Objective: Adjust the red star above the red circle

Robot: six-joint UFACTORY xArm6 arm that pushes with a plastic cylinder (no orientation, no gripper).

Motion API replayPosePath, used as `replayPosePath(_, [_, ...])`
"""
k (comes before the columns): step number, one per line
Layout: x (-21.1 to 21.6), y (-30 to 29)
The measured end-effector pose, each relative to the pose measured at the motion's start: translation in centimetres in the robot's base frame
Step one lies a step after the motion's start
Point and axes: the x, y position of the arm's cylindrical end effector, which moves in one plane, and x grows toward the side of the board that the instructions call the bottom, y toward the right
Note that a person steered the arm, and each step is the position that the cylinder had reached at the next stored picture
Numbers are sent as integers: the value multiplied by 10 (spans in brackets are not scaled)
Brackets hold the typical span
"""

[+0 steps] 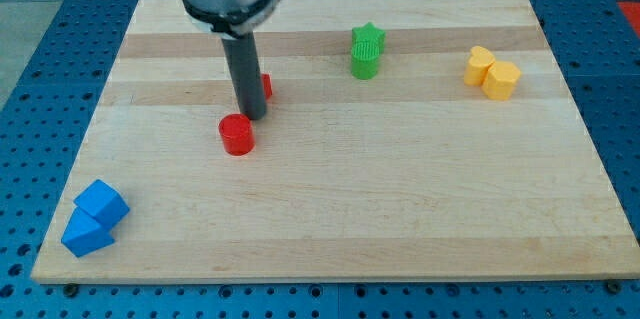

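A pale wooden board (400,209), smooth and finely grained, is shown lying on a blue perforated base (30,79). The dark rod is seen descending from a metal collar at the far left, and my tip (253,117) is set down just beyond and to the right of the red circle (237,134), very near it; contact cannot be confirmed. The red star (266,86) is almost wholly hidden behind the rod, only a small red sliver showing at the rod's right edge, so its shape cannot be made out. It lies just beyond the red circle, slightly to the right. No jaws are fitted to this arm; nothing can be clamped, and blocks are moved by pushing alone.

The star is judged to be light, rigid and apt to slide freely on the smooth wood. Being pointed, it is likely to rotate if pushed off-centre, so contact is best made low on a flat flank, in line with its middle.

Elsewhere, a ridged green star (367,51) is seen far centre, two yellow blocks (491,72) touching at far right, and two angular blue blocks (93,218) touching at near left.
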Motion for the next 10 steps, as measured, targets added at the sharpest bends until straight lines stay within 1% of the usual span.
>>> replayPosePath(1, [-9, -8])
replayPosePath(2, [-1, -3])
replayPosePath(3, [28, 32])
replayPosePath(4, [32, 55])
replayPosePath(5, [-42, 54])
replayPosePath(7, [-59, 53])
replayPosePath(8, [-58, 40])
replayPosePath(9, [-42, 25])
replayPosePath(10, [-41, 21])
